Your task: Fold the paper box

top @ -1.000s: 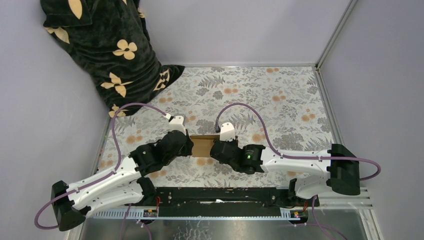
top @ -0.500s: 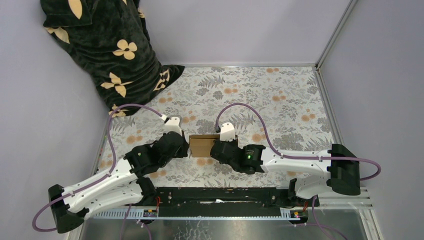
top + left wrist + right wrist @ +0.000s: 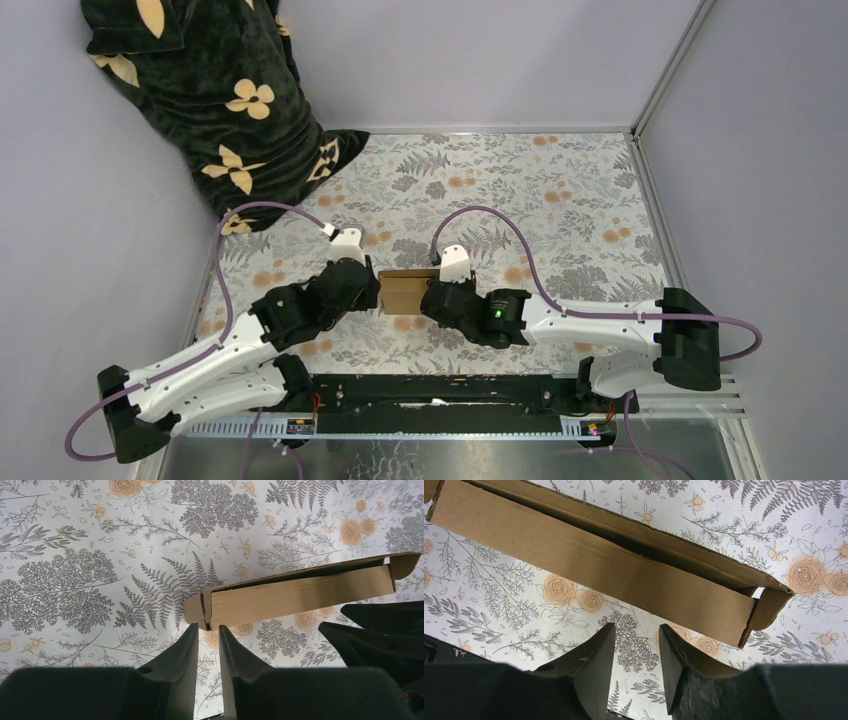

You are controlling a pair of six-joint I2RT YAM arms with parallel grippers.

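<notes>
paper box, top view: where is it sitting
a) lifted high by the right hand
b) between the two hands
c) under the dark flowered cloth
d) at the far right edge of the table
b: the paper box lies on the table with the left hand at one end and the right hand at the other.

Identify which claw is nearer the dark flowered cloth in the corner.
Left. The left claw is at the paper box's left side, toward the cloth; the right claw is at its right side, farther off.
</notes>
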